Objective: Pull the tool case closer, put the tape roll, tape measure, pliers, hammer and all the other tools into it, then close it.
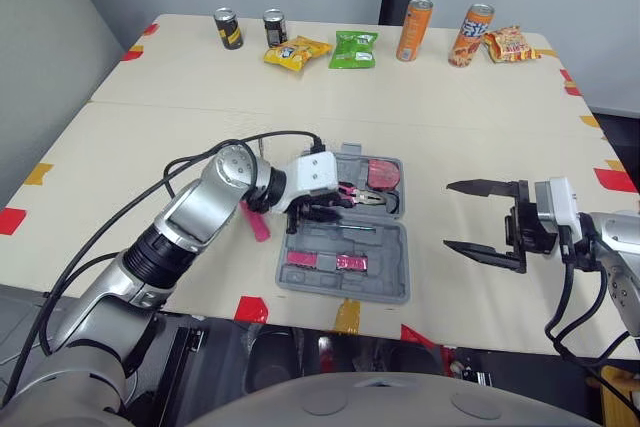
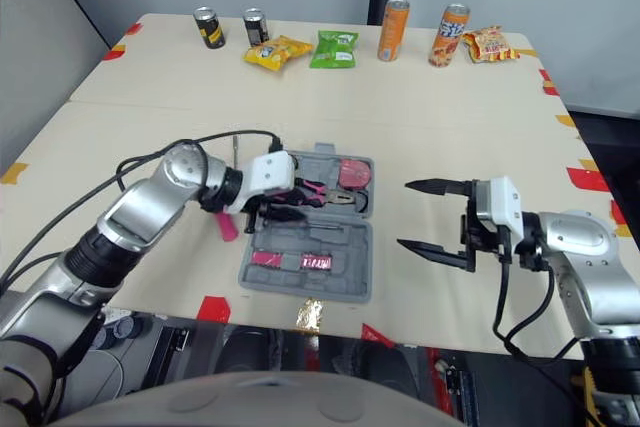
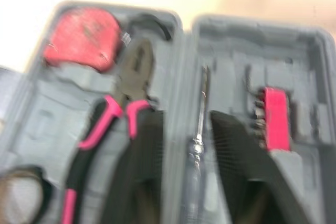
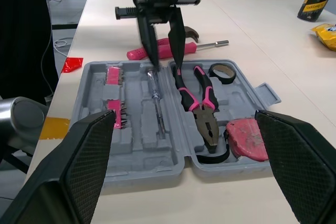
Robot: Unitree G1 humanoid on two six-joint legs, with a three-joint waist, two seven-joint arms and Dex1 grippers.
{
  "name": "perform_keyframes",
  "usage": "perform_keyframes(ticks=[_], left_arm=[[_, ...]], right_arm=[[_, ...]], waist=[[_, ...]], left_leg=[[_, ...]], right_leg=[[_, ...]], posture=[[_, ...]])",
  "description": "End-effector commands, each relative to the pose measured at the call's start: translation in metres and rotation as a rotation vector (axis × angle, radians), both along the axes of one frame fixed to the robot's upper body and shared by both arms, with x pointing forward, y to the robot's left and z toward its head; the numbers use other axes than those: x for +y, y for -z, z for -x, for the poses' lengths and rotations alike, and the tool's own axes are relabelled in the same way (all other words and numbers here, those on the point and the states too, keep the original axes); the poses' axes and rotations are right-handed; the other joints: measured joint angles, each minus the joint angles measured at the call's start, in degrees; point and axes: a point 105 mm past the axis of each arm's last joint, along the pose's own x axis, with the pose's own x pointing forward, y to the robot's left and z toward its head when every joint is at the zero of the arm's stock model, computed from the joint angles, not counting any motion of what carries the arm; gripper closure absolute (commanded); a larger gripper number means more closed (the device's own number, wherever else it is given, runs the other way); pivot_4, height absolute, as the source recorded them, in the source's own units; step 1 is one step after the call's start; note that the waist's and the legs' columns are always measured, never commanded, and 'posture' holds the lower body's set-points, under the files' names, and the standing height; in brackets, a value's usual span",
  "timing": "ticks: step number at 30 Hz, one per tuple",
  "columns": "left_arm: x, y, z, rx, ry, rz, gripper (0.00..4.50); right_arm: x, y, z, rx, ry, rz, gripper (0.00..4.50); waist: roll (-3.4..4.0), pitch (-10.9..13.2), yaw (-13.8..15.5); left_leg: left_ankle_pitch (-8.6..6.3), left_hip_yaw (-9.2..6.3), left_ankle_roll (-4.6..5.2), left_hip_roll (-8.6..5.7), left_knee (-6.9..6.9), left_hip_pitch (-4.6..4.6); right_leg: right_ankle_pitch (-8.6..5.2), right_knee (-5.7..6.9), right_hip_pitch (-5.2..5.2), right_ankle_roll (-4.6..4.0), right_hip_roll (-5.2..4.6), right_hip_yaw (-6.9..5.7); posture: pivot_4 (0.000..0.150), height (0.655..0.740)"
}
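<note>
Since the screwdriver (image 4: 156,98) is lying in its slot right between them, I'm holding the left gripper (image 4: 165,64) with jaws spread above the open tool case (image 1: 340,293), pliers (image 4: 202,106), tape measure (image 4: 247,137) and tape roll (image 4: 221,72) just beside them. The hammer (image 1: 256,219) is lying outside, behind that gripper. I'm hovering the right gripper (image 1: 449,215) with jaws spread, well apart, over the pale table (image 1: 200,137) below grey walls

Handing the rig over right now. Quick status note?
Left gripper: open, over the open tool case, fingers straddling the screwdriver.
Right gripper: open, empty, to the right of the case.
In the case: tape measure, pliers, tape roll.
Left to do: load the pink-handled tools, the hammer and a screwdriver, lying on the table left of the case, then close the case.
</note>
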Motion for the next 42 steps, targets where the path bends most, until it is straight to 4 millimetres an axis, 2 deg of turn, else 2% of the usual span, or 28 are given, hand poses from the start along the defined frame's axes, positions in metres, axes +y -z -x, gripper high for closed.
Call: perform_keyframes(ticks=[1,3,8,17,27,33,37,40,42], left_arm=[[0.008,0.004,-0.005,0.003,-0.004,0.065,4.46],[0.007,0.006,0.0,0.018,0.047,0.138,4.46],[0.01,0.023,0.006,0.056,0.102,0.187,4.46],[0.017,0.049,-0.001,0.054,0.092,0.135,4.46],[0.019,0.072,-0.008,0.048,0.056,0.068,4.46],[0.02,0.084,0.006,0.08,0.108,0.022,4.46],[0.016,0.077,0.004,0.072,0.068,0.087,4.46],[0.014,0.055,-0.009,0.023,-0.012,0.224,4.46],[0.018,0.029,-0.013,0.006,-0.047,0.364,4.46]], right_arm=[[0.001,-0.007,0.0,-0.032,-0.003,-0.013,0.0],[-0.001,-0.006,0.0,-0.03,0.004,-0.013,0.0],[-0.008,-0.004,0.0,-0.018,0.023,-0.014,0.0],[-0.02,0.004,0.003,0.0,0.056,0.0,0.0],[-0.019,0.005,0.005,-0.001,0.053,0.006,0.0],[-0.015,0.004,0.006,-0.003,0.05,0.007,0.0],[-0.018,0.005,0.006,0.005,0.062,0.004,0.0],[-0.022,0.005,0.003,0.012,0.109,-0.041,0.0],[-0.026,0.008,0.001,0.024,0.147,-0.071,0.0]], waist=[[0.01,0.0,0.0],[0.01,0.0,0.1],[0.01,0.0,0.2],[0.02,0.0,0.1],[0.06,-0.1,0.1],[0.11,-0.3,0.1],[0.14,-0.3,0.1],[0.14,-0.3,0.1],[0.1,-0.3,0.1]], left_leg=[[0.0,-0.01,0.0,0.0,0.0,0.0],[0.0,-0.01,0.0,0.0,0.0,-0.01],[0.0,-0.03,0.0,0.0,0.03,-0.07],[0.0,-0.02,0.01,0.01,0.04,-0.06],[0.0,-0.03,0.01,0.01,0.05,-0.04],[-0.01,-0.03,0.01,0.01,0.06,0.02],[-0.01,-0.03,0.02,0.01,0.06,0.03],[-0.01,-0.03,0.02,0.01,0.06,0.02],[-0.01,-0.04,0.02,0.01,0.06,-0.04]], right_leg=[[0.0,0.01,0.0,0.0,0.0,0.0],[0.0,0.01,0.0,0.0,0.0,-0.01],[0.0,0.05,-0.02,0.0,-0.01,-0.04],[0.0,0.05,-0.04,0.0,-0.03,-0.04],[0.0,0.08,0.0,0.0,-0.03,-0.04],[0.0,0.06,0.05,0.0,-0.04,-0.04],[0.0,0.05,0.05,0.0,-0.04,-0.04],[0.0,0.04,0.05,0.0,-0.05,-0.04],[0.0,0.05,0.01,0.0,-0.04,-0.05]], posture=[[0.15,0.7385],[0.15,0.7385],[0.15,0.7385],[0.15,0.7385],[0.15,0.7385],[0.15,0.7385],[0.15,0.7385],[0.15,0.7385],[0.15,0.7385]])
